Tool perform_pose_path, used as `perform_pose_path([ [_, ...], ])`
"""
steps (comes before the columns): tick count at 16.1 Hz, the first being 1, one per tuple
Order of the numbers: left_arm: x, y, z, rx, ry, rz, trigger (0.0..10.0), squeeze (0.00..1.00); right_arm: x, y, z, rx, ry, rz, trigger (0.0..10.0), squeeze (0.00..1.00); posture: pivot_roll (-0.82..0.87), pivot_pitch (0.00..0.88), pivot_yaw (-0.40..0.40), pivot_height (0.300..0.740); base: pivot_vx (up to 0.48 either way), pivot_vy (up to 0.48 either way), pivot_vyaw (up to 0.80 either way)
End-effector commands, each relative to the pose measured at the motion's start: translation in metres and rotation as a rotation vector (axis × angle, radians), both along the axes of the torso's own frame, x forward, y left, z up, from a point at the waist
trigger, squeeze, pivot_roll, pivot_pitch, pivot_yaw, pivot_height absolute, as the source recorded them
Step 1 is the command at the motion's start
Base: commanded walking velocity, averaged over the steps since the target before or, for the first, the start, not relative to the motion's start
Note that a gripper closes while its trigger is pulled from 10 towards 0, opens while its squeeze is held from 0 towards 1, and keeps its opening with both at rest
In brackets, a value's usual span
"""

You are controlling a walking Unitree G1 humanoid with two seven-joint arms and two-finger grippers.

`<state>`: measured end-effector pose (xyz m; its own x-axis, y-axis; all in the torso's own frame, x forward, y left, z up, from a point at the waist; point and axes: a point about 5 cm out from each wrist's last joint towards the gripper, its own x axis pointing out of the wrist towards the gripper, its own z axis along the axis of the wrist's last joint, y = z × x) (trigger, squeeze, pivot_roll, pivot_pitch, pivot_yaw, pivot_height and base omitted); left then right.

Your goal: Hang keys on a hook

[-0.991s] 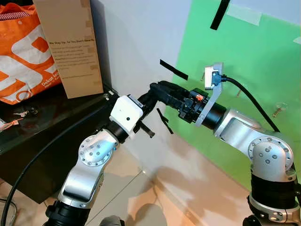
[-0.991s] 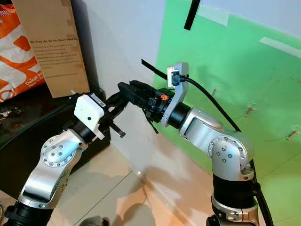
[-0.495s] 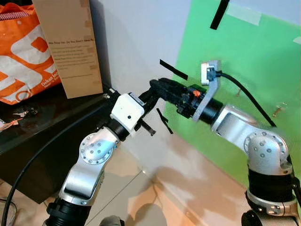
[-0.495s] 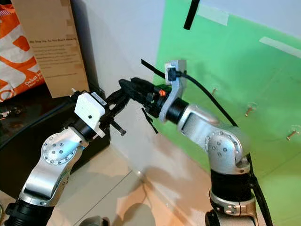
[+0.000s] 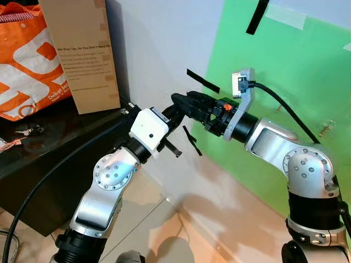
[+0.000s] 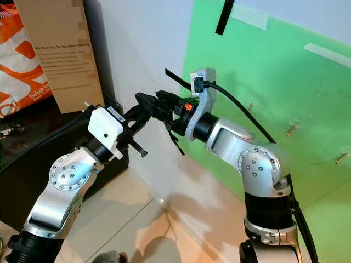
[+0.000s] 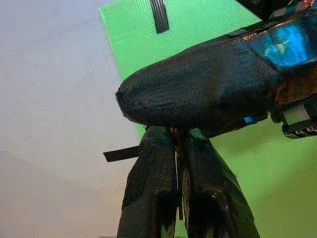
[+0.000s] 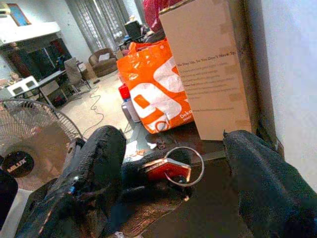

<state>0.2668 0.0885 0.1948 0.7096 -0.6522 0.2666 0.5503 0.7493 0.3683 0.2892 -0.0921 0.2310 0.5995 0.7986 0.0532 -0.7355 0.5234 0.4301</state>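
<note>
The keys (image 8: pixel 171 168), a red tag on a metal ring, sit pinched at the tips of my left gripper (image 5: pixel 176 112), which is shut on them. My right gripper (image 5: pixel 184 103) reaches in from the right with its fingers (image 8: pixel 101 158) spread open on either side of the keys, not closed on them. Both grippers meet in front of the white wall, left of the green panel (image 5: pixel 285 60). Small metal hooks (image 5: pixel 324 129) stick out of the green panel, well to the right of the grippers. In the left wrist view my left fingertips (image 7: pixel 158 188) are pressed together under a right finger.
A black cabinet (image 5: pixel 49 150) stands at the left, carrying a cardboard box (image 5: pixel 79 55), an orange bag (image 5: pixel 24 60) and small loose items (image 5: pixel 27 131). Black tape strips (image 5: pixel 202 81) mark the wall. Tiled floor lies below. A fan (image 8: pixel 29 144) stands across the room.
My right gripper has slid a little to the left, further over the left gripper's fingertips and the keys. The left arm has hardly moved.
</note>
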Motion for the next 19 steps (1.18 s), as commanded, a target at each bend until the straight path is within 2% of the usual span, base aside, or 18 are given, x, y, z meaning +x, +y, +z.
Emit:
perform_pose_path([
  [1,0.0005,-0.0027,0.0037,0.005,-0.021,-0.011,0.0,0.00,-0.0010,-0.0015,0.0048,0.013,-0.011,0.019,10.0,0.00,0.04,0.000,-0.086,0.740,0.000,0.000,0.00],
  [2,0.0007,-0.0022,0.0035,0.005,-0.020,-0.009,0.0,0.00,-0.0017,-0.0015,0.0066,0.021,-0.018,0.026,2.7,0.00,0.04,0.000,-0.085,0.740,0.000,0.000,0.00],
  [3,0.0009,-0.0016,0.0034,0.006,-0.019,-0.007,0.0,0.00,-0.0025,-0.0017,0.0079,0.027,-0.025,0.033,0.0,0.00,0.04,0.000,-0.084,0.740,0.000,0.000,0.00],
  [13,0.0056,0.0035,0.0021,0.018,-0.010,0.017,0.0,0.00,-0.0063,-0.0032,0.0106,0.025,-0.051,0.039,0.0,0.00,0.04,0.000,-0.076,0.740,0.000,0.000,0.00],
  [19,0.0071,0.0059,0.0005,0.014,0.006,0.035,0.0,0.00,-0.0013,-0.0092,0.0141,-0.024,-0.109,-0.032,0.0,0.00,0.04,0.000,-0.075,0.740,0.000,0.000,0.00],
])
